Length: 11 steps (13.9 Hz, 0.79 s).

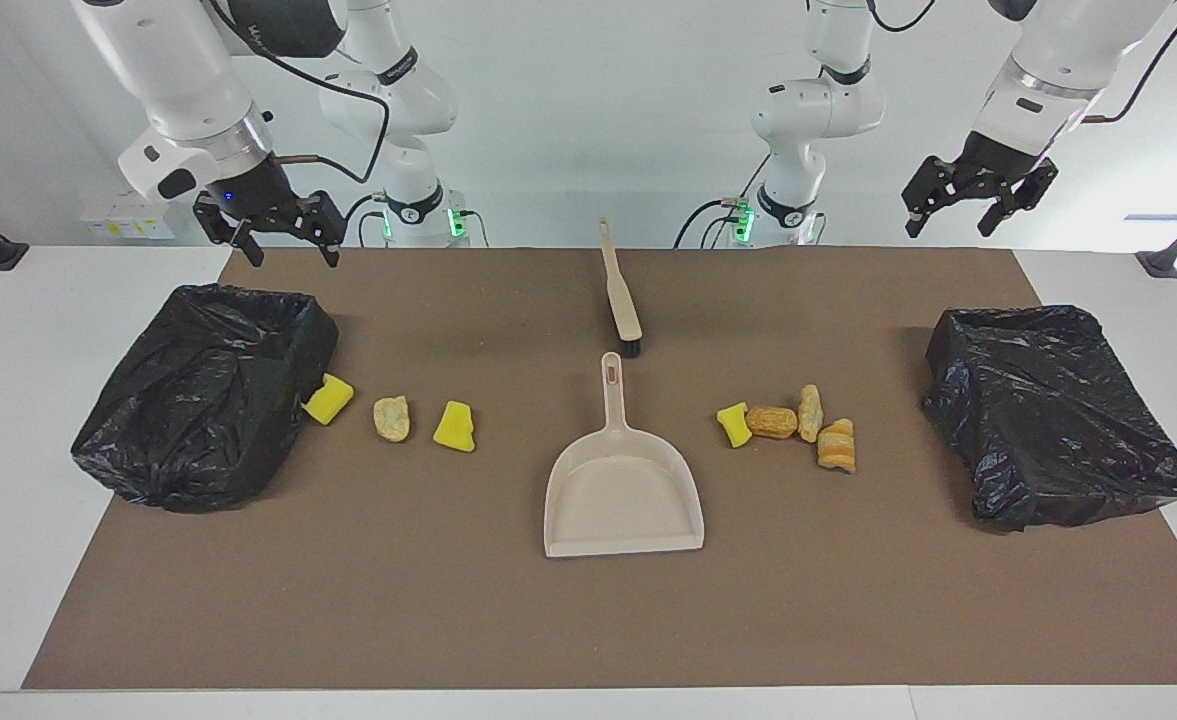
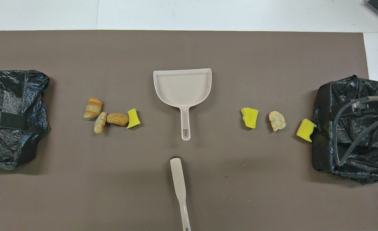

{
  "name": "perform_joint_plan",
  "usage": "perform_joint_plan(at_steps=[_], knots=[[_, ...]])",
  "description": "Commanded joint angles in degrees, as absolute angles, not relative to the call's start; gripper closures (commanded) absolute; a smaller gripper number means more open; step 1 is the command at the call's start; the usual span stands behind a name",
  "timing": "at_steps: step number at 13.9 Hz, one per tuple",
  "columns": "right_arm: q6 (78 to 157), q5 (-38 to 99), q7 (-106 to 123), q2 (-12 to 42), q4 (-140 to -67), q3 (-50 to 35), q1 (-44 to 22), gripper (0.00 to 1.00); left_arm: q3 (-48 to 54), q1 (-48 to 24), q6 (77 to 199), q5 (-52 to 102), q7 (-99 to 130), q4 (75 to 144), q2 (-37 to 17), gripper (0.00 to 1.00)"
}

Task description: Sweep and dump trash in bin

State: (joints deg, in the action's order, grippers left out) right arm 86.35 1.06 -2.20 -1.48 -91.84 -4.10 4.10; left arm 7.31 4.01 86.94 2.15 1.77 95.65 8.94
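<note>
The trash lies in two rows on the brown mat. Toward the left arm's end are a yellow sponge chunk and three bread-like pieces. Toward the right arm's end are two yellow chunks and a tan lump; one chunk touches a bin. Each end of the mat holds a bin lined with a black bag. Between the rows lie the beige dustpan and the brush. My left gripper and right gripper hang open and empty, high over their own ends of the table.
The brush lies nearer to the robots than the dustpan, its bristles close to the dustpan's handle tip. White table borders the mat on three sides. A cable loops from the right arm over the bin at its end.
</note>
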Motion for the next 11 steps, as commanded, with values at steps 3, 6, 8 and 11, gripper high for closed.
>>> perform_joint_plan(at_steps=[3, 6, 8, 11], knots=[[85.25, 2.02, -0.44, -2.37, -92.37, -4.31, 4.66, 0.00, 6.86, 3.25, 87.63, 2.81, 2.37, 96.42, 9.76, 0.00], [85.34, 1.85, -0.61, -1.58, -91.85, -4.75, 4.13, 0.00, 7.03, 3.16, 87.63, 2.90, 2.55, 96.50, 9.76, 0.00], [85.69, 1.58, -0.61, -0.80, -91.32, -5.53, 3.61, 0.00, 7.03, 2.47, 87.63, 2.90, 2.72, 97.03, 9.84, 0.00], [88.49, 1.67, -1.75, 3.58, -89.39, -8.69, 2.29, 0.00, 7.03, 0.54, 87.71, 2.90, 3.51, 100.27, 11.60, 0.00]])
